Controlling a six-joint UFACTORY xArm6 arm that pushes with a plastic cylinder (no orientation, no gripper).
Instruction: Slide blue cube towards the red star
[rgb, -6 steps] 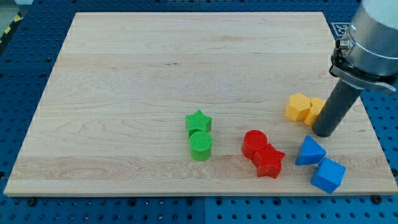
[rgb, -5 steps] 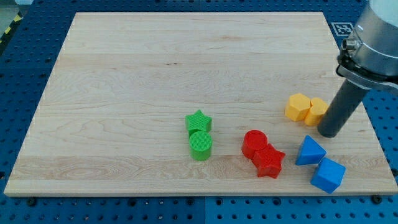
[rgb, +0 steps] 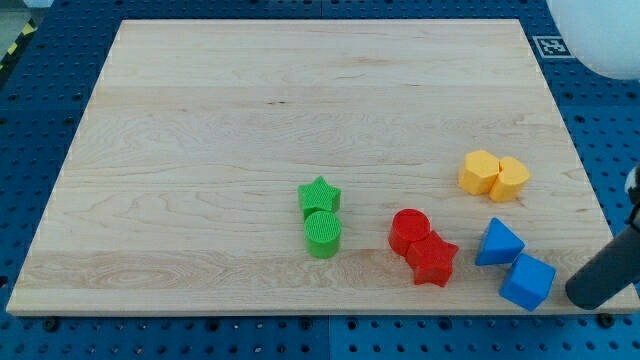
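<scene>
Presently my tip (rgb: 588, 299) sits at the near right corner, just right of the blue cube (rgb: 527, 281), a narrow gap between them; being a bare rod, it grips nothing. The blue cube lies on the wooden board (rgb: 250, 120) near its near edge, touching the blue triangular block (rgb: 498, 243). The red star (rgb: 433, 260) lies left of the cube, touching the red cylinder (rgb: 408, 229).
</scene>
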